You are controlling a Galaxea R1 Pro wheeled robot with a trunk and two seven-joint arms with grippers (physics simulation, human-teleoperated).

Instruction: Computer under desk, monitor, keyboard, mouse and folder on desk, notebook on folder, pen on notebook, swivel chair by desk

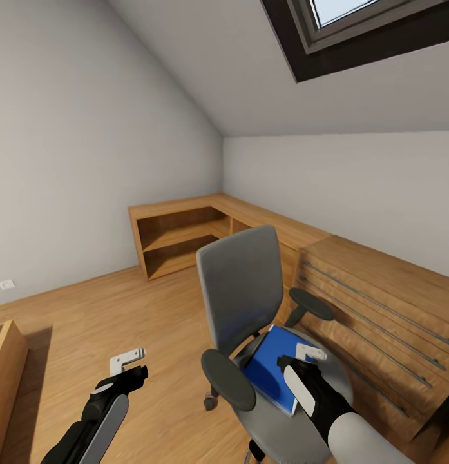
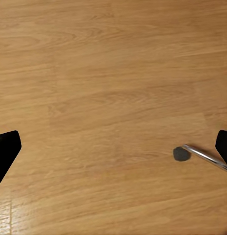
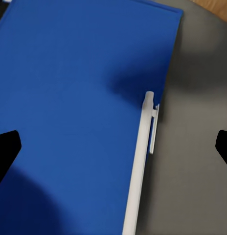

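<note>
The swivel chair (image 1: pixel 240 290) stands mid-room with its grey back towards the far corner. The bright blue folder (image 1: pixel 269 367) lies flat on its grey seat (image 3: pixel 196 122). A white pen (image 3: pixel 140 166) rests along the folder's (image 3: pixel 69 98) edge, half over the seat. My right gripper (image 3: pixel 113 147) hovers open just above folder and pen, over the seat (image 1: pixel 295 372). My left gripper (image 1: pixel 131 375) hangs open over bare wood floor (image 2: pixel 113 147), left of the chair. The desk, computer, monitor, keyboard, mouse and notebook are out of view.
A low wooden shelf unit (image 1: pixel 179 238) runs along the far walls into a wooden drawer block (image 1: pixel 379 309) just right of the chair. A chair caster (image 2: pixel 181 153) sits near my left gripper. A wooden piece (image 1: pixel 5 367) edges in at left. A skylight (image 1: pixel 353 26) is overhead.
</note>
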